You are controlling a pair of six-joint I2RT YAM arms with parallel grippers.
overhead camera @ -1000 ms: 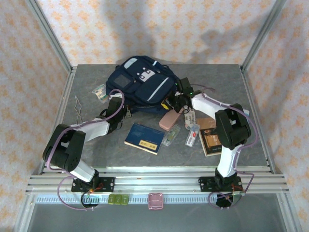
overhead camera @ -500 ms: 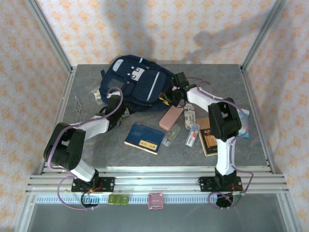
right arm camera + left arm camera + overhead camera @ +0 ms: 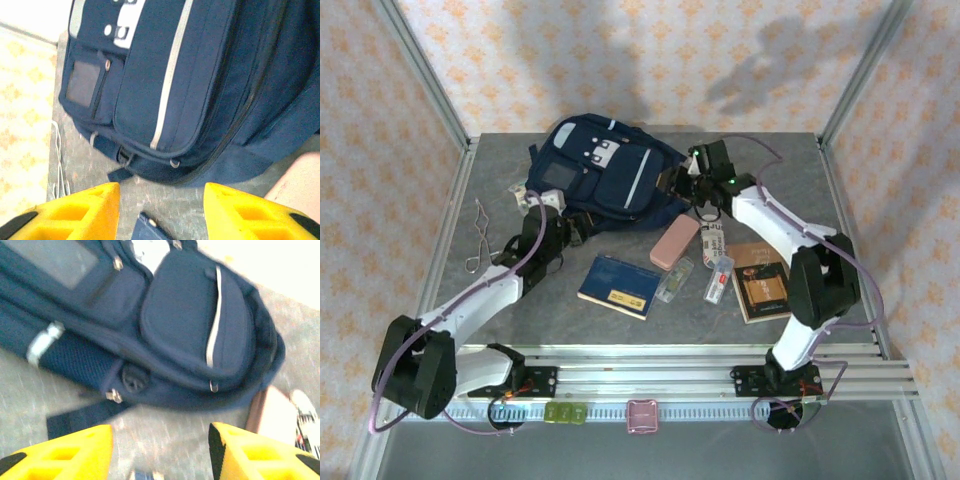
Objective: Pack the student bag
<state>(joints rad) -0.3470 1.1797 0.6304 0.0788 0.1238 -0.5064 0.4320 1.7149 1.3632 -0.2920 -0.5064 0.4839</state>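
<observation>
Student bag lies beyond left claw (apart).

A robotics lab test cell: a grey table with aluminium frame posts rising at its far corners, floral-patterned backdrop panels behind and beside it, and slotted aluminium rails along its near edge carrying two arm bases.

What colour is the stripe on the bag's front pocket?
Light grey against the navy bag; the stripe shows best in the right wrist view.
</observation>
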